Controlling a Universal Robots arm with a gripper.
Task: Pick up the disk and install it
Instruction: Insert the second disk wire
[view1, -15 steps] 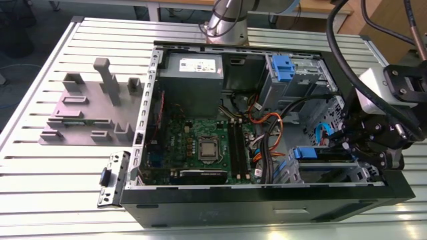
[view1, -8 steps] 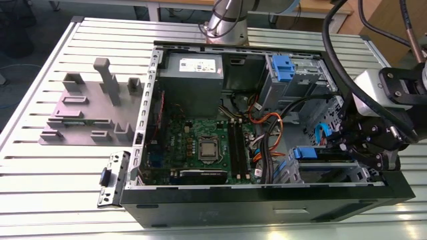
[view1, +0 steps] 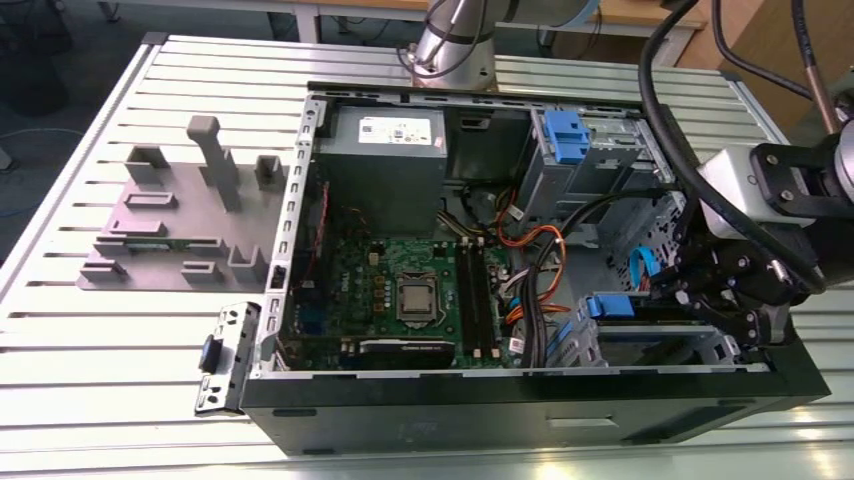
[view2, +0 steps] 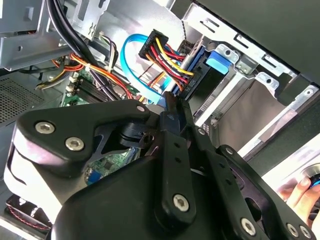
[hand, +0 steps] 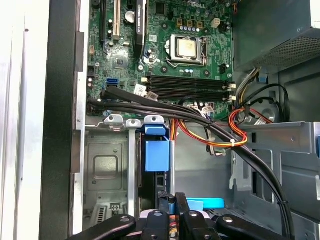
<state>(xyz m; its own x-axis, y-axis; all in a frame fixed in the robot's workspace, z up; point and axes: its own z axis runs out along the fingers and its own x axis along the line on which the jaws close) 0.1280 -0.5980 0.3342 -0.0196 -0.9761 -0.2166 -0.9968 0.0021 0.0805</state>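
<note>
- In the exterior view an open computer case (view1: 534, 400) lies on a slatted metal table (view1: 80, 330), with the black gripper (view1: 714, 290) reaching into the case's drive bay at the exterior view's right.
- The disk (view1: 614, 306) shows there as a blue caddy tab standing in the metal drive cage (view1: 661, 345), just beside the gripper.
- The first wrist view looks down along the fingers (hand: 181, 210): they stand close together, nearly touching, at the other end of the disk from its blue tab (hand: 157, 152), which sits in a slot of the cage. Whether they pinch any part of the disk I cannot tell.
- The second wrist view shows the gripper's black linkage (view2: 170, 165) up close, its tip next to the bundle of coloured wires and the plug (view2: 162, 47) at the disk's end (view2: 218, 61); the blue tab lies beyond the tip.
- That view also catches a person's fingers (view2: 300, 192) outside the case.
- The motherboard (hand: 170, 50) with its bare processor is clear in the first wrist view, with black cables (hand: 165, 110) crossing over the cage.
- The exterior view alone gives the surroundings: a grey power supply (view1: 384, 150) at the far end of the case, a second blue caddy (view1: 566, 135) in the upper bay, a grey plastic fixture (view1: 180, 215) on the table, and a small metal bracket (view1: 227, 358) lying near the case's corner.
- The arm's silver base (view1: 454, 45) stands behind the case.
</note>
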